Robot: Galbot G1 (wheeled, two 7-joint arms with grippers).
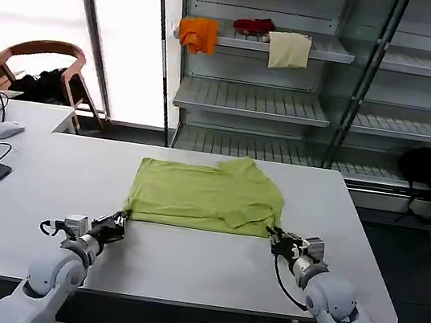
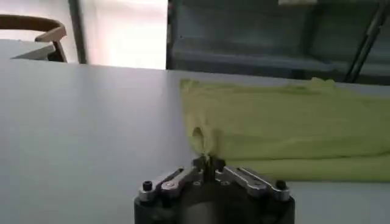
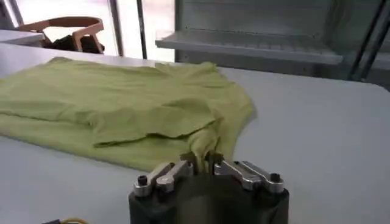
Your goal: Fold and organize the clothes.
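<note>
**Both hands pinching shirt's near corners**

Wide white desk [image 1: 51, 177] carries lime-green thin-fabric T-shirt [image 1: 202, 196], lying flat at centre w/ top layer folded over. Left hand [image 1: 118, 222] closed on near-left corner; right hand [image 1: 276, 237] closed on near-right corner, fabric bunched btwn fingers.

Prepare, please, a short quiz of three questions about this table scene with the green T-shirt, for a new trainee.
1. True or false: the lime-green T-shirt lies on the white table.
2. What does the left gripper hold?
A. the T-shirt's near corner on the robot's left
B. the orange cloth
C. nothing
3. Fill in: the right gripper is shut on the T-shirt's near ____ corner.

Key:
1. True.
2. A. The left wrist view shows fabric pinched between its fingers.
3. Right. The right wrist view shows the cloth gathered at the gripper.
</note>
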